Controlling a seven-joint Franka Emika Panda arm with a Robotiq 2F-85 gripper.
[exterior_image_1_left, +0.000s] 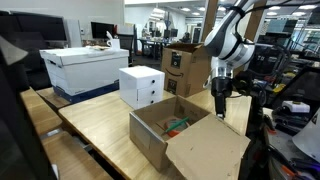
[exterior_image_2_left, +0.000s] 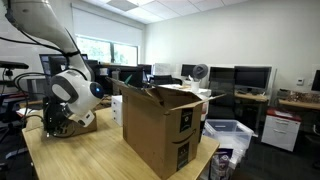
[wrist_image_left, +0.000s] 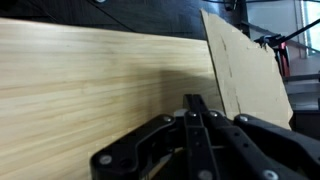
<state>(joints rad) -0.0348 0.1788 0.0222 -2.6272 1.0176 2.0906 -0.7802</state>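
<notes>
claw (wrist_image_left: 195, 102) is pinched together on nothing, hanging over the desk (wrist_image_left: 90, 70) beside the cardboard box flap (wrist_image_left: 245, 70) near the desk's edge, nothing grabbed yet.

The table (wrist_image_left: 90, 80) is pale wood with fine straight grain, smooth and faintly satin. The cardboard box (exterior_image_1_left: 150, 135) on it is brown, matt, slightly fibrous paperboard. Just behind the cardboard box, the small white box (exterior_image_1_left: 141, 86) looks smooth. Beside the cardboard box, the arm (exterior_image_1_left: 225, 40) wears glossy white shells; the gripper (wrist_image_left: 197, 103) is matt black.
</notes>
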